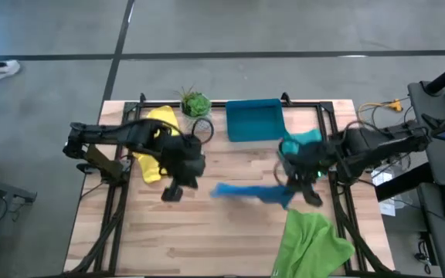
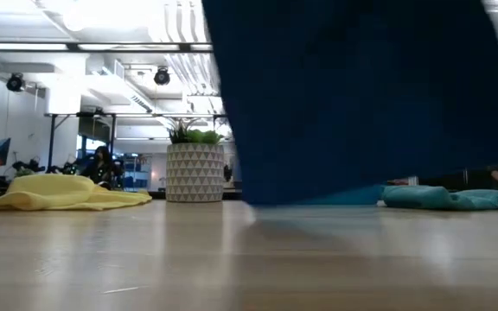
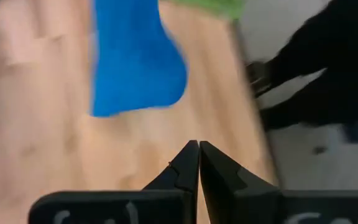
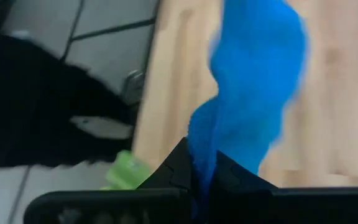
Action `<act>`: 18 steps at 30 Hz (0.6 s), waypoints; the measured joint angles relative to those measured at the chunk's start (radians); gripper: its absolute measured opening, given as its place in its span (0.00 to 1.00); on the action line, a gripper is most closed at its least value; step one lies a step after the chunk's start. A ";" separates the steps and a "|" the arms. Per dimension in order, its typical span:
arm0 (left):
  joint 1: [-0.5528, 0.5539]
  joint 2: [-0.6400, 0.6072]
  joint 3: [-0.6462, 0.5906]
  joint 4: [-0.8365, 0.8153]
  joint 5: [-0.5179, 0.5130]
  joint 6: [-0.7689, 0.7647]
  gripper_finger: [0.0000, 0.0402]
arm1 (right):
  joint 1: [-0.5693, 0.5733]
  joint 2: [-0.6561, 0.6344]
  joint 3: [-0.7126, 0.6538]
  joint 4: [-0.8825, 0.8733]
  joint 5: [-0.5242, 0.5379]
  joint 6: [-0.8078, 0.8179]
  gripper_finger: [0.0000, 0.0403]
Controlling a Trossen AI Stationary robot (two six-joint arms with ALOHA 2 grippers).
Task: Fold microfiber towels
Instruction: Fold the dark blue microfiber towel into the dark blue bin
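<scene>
So the blue towel (image 1: 249,193) is hanging mid-worktop, pinched at one end by the right end effector (image 4: 201,177), fingers clamped on the cloth and the rest trailing out toward the left arm. From table height it drapes like a dark blue curtain, its bottom edge about at the wood. The left end effector (image 3: 199,163) sits just off the towel's free end, fingers pressed together with nothing between them. Other 3 towels: the yellow towel (image 1: 154,143) bunched under the left arm at the back-left, the teal towel (image 1: 301,142) crumpled beside the teal-blue tray (image 1: 254,120), the light green towel (image 1: 309,243) spilling over the front-right edge. A small potted plant (image 1: 195,103) stands at the back edge of the wooden worktop (image 1: 199,239).
</scene>
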 joint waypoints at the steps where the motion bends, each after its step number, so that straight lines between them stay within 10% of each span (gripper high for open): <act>1: -0.024 0.000 -0.008 0.026 0.004 -0.031 0.00 | 0.036 0.006 0.000 0.010 0.000 0.021 0.02; 8: -0.143 0.000 -0.061 0.134 -0.109 -0.090 0.00 | 0.123 0.014 0.000 0.023 0.090 0.015 0.02; 18: -0.039 0.000 -0.170 0.408 -0.290 0.118 0.00 | -0.007 0.014 0.038 0.019 0.000 -0.073 0.02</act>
